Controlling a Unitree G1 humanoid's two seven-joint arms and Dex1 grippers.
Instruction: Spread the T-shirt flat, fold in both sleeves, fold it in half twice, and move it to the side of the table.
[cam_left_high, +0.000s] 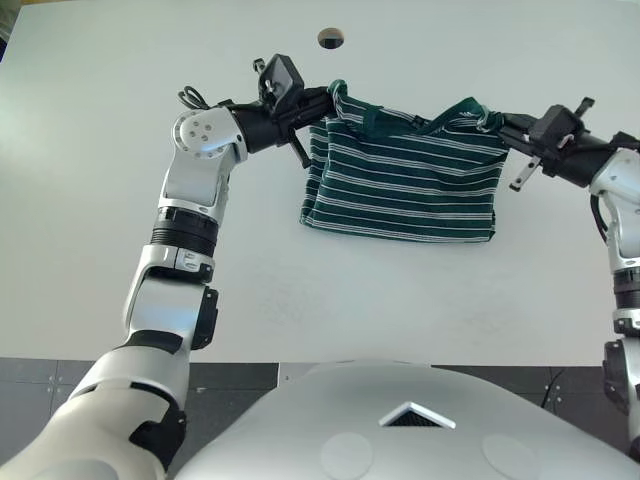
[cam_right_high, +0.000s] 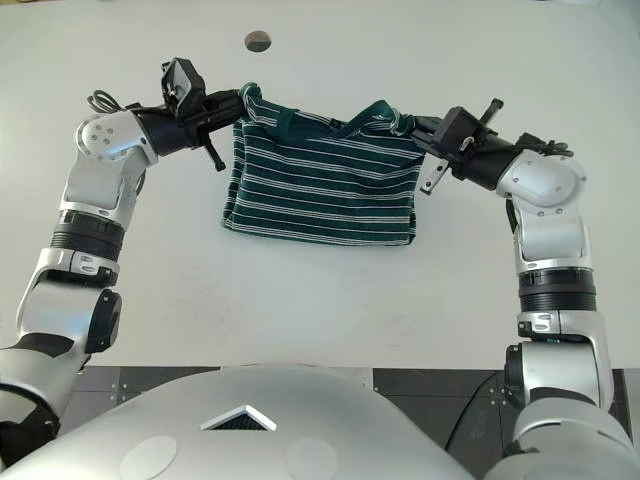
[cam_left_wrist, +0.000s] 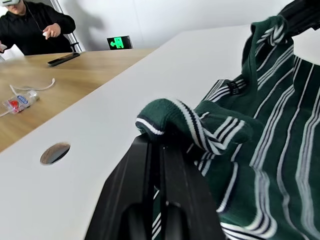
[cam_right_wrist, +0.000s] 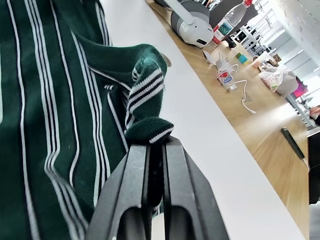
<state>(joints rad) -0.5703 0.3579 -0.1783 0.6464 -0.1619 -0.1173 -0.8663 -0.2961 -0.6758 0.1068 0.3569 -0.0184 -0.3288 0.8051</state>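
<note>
A dark green T-shirt (cam_left_high: 405, 175) with thin white stripes hangs stretched between my two grippers above the far half of the white table (cam_left_high: 100, 200). Its lower edge rests on the tabletop. My left gripper (cam_left_high: 335, 95) is shut on the shirt's upper left corner, and the left wrist view shows the striped cuff (cam_left_wrist: 165, 120) pinched between the black fingers (cam_left_wrist: 150, 185). On the opposite corner my right gripper (cam_left_high: 497, 122) is shut on the fabric (cam_right_wrist: 147, 125), its fingers (cam_right_wrist: 150, 195) clamped together.
A round cable hole (cam_left_high: 330, 38) sits in the table just behind the shirt. Beyond the white table stands a wooden table (cam_left_wrist: 60, 85) with small items and a bottle (cam_right_wrist: 231, 20). Bare tabletop lies in front of and to both sides of the shirt.
</note>
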